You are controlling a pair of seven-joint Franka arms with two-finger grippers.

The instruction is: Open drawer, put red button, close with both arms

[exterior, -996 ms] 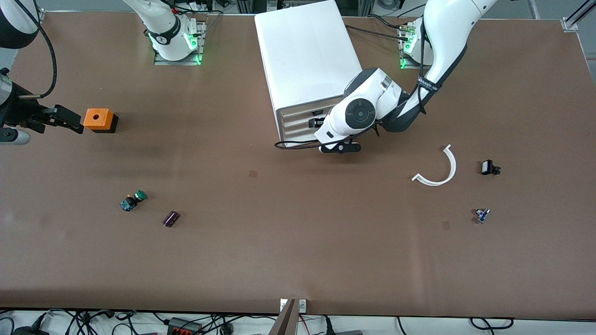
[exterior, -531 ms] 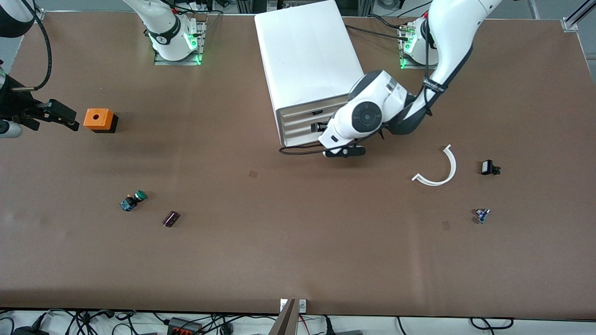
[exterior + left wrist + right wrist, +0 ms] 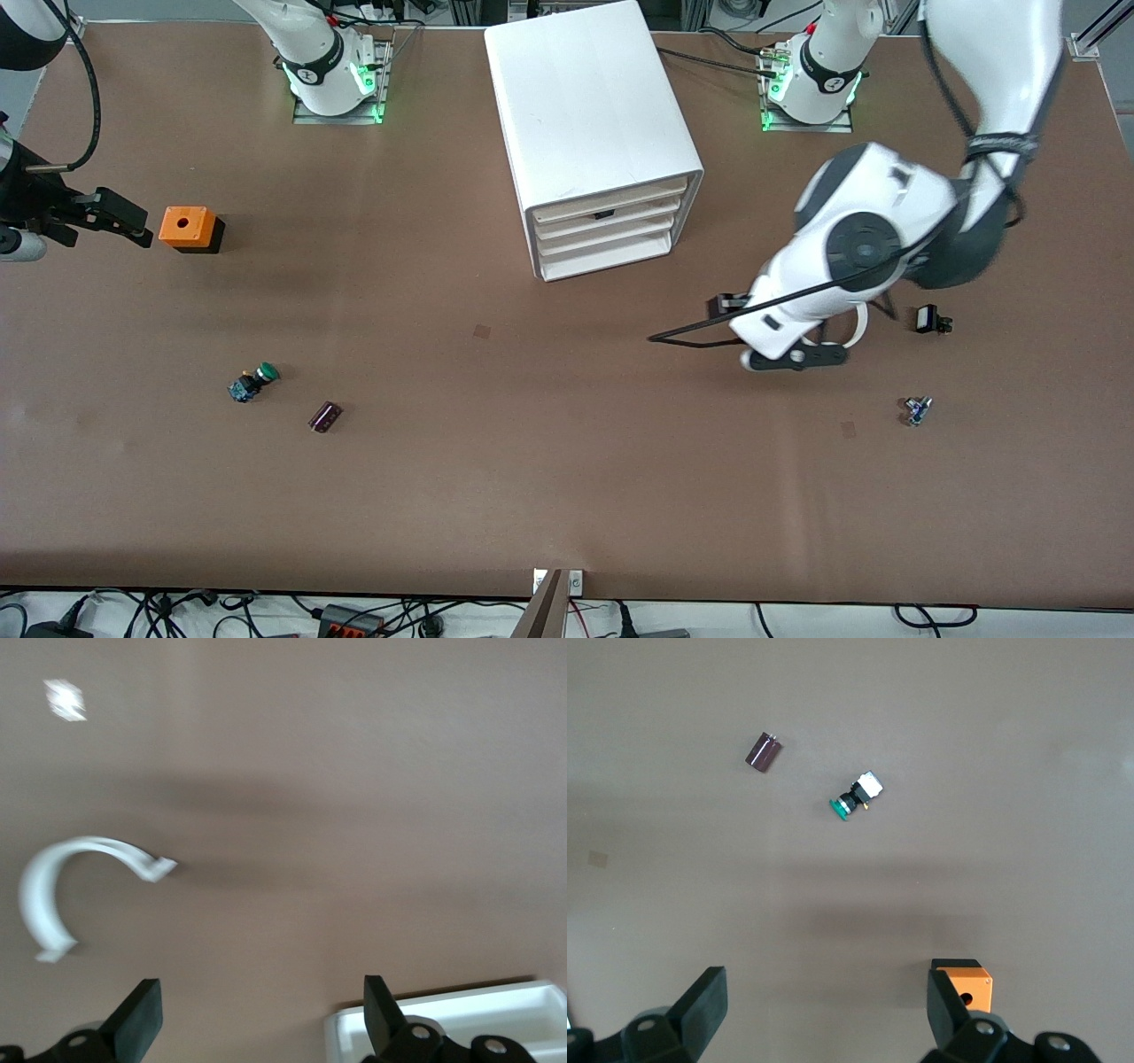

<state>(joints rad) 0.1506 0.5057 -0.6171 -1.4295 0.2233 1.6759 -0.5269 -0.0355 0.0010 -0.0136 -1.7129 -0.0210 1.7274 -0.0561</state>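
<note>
The white cabinet stands midway along the table's edge by the arm bases. All three of its drawers are shut, the middle drawer flush with the others. The red button is out of view. My left gripper is open and empty over the table between the cabinet and a white curved piece. In the left wrist view the gripper has wide-apart fingers, with the curved piece to one side. My right gripper is open and empty beside the orange box. It also shows in the right wrist view.
A green-capped button and a dark purple part lie toward the right arm's end, nearer the camera. A black part and a small blue part lie toward the left arm's end. The orange box sits by one right finger.
My left arm has pulled away from the cabinet's front and swung toward its own end of the table, over the curved piece. My right gripper has stayed beside the orange box.
</note>
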